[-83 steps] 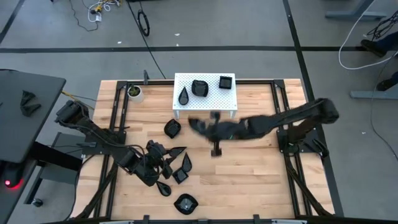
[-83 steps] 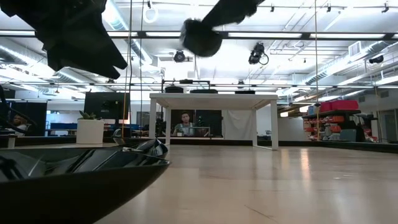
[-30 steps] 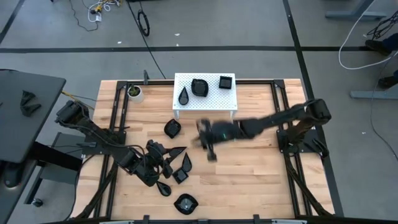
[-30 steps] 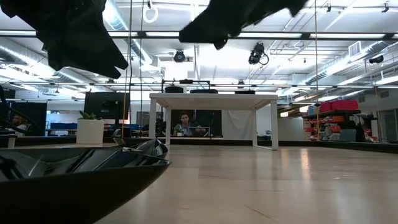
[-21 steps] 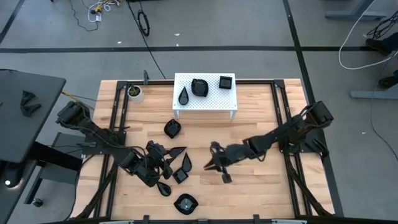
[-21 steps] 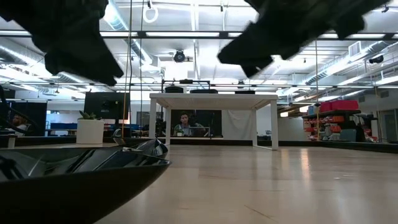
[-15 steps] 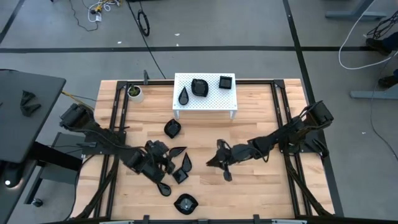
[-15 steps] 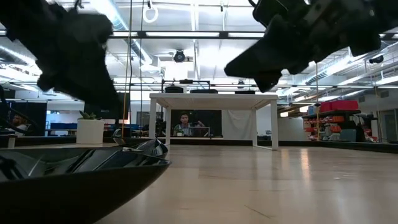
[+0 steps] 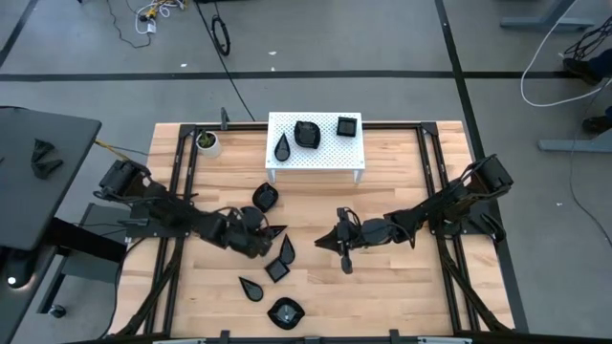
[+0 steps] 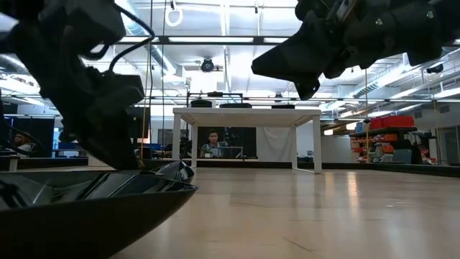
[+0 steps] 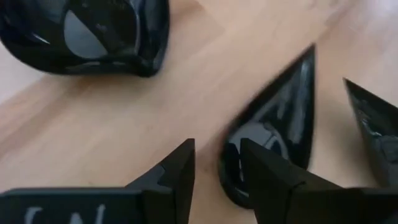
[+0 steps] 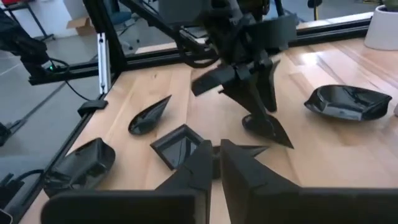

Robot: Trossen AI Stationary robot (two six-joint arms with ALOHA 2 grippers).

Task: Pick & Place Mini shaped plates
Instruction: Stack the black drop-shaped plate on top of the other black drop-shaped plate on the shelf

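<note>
Above, white stand [image 9: 316, 153], three black plates [image 9: 307, 134]

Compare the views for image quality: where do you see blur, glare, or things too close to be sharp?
Left wrist view: teardrop plate smeared by motion. Low view: a plate rim looms dark and soft. Right wrist view: glare on the lobed plate.

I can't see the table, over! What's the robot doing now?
Left gripper open, straddling teardrop plate's rim. Right gripper shut, empty, above mid-table. Another plate close beside it.
</note>
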